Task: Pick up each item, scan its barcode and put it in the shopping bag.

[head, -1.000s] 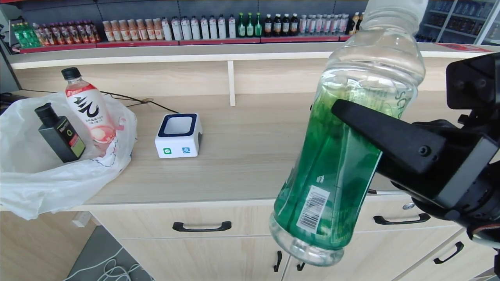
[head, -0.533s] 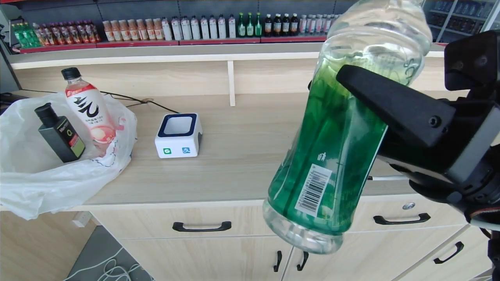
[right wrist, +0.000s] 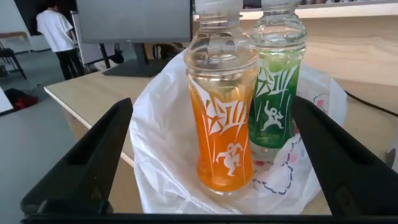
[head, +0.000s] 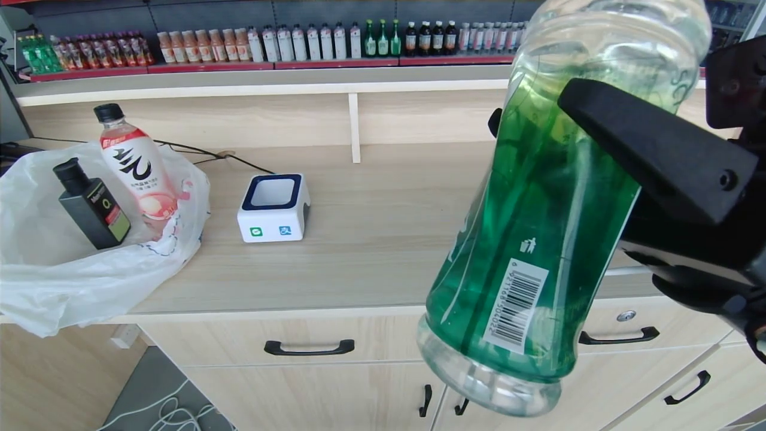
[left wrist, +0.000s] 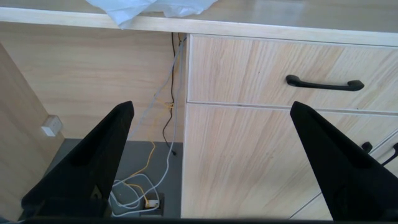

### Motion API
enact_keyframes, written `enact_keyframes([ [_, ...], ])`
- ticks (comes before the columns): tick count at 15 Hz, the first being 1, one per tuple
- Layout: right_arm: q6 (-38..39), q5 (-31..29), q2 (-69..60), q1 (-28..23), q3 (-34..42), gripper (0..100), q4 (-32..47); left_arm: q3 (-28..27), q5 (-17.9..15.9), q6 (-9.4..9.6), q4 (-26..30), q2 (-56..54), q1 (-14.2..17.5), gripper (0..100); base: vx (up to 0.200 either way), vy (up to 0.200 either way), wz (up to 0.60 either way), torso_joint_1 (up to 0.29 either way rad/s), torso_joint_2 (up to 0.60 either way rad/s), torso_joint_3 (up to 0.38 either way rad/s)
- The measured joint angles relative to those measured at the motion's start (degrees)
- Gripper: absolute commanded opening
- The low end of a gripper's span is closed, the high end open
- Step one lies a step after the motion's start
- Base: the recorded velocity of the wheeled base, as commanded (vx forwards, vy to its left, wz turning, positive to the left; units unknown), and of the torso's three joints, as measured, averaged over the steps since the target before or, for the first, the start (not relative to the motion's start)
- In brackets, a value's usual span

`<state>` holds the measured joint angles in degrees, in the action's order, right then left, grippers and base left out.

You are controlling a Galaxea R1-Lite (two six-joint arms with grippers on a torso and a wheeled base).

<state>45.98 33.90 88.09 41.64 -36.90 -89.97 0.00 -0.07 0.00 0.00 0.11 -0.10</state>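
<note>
We see the right gripper (head: 531, 108) clamped on a green bottle (head: 538, 209). One black finger (head: 646, 155) lies across its near side, and the tip of the other peeks out behind it. The bottle hangs in the air close to the head camera, tilted, with its top toward us and its barcode (head: 516, 305) facing us low on the label. Beyond it, on the wooden counter (head: 371, 239), sits a small white scanner box (head: 274, 208), well apart from the bottle. Left of the scanner lies an open white shopping bag (head: 90, 269), draped over the counter edge, with a black bottle (head: 93, 206) and a pink bottle (head: 136, 167) leaning inside it. A shelf of drinks (head: 299, 42) runs along the back. In the right wrist view, an orange bottle (right wrist: 224, 137) and a second green bottle (right wrist: 273, 106) stand upright and touching on white plastic (right wrist: 161, 162). The left gripper (left wrist: 211, 107) is spread wide with nothing between its fingers (left wrist: 93, 162), low in front of the cabinet drawers (left wrist: 261, 68), with cables (left wrist: 143, 186) on the floor below.
</note>
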Motion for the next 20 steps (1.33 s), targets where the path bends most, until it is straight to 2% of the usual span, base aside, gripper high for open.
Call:
enact_keyframes([
  [17, -0.7, 0.2, -0.4, 0.1, 1.4, 0, 0.0, 0.0, 0.0, 0.00, 0.0, 0.0, 0.0, 100, 0.000, 0.000, 0.00, 0.000, 0.00, 0.000],
  [20, -4.4, 0.1, 0.2, 0.2, 1.5, 0, 0.1, 0.0, 0.0, 0.00, 0.0, 0.0, 0.0, 100, 0.000, 0.000, 0.00, 0.000, 0.00, 0.000],
])
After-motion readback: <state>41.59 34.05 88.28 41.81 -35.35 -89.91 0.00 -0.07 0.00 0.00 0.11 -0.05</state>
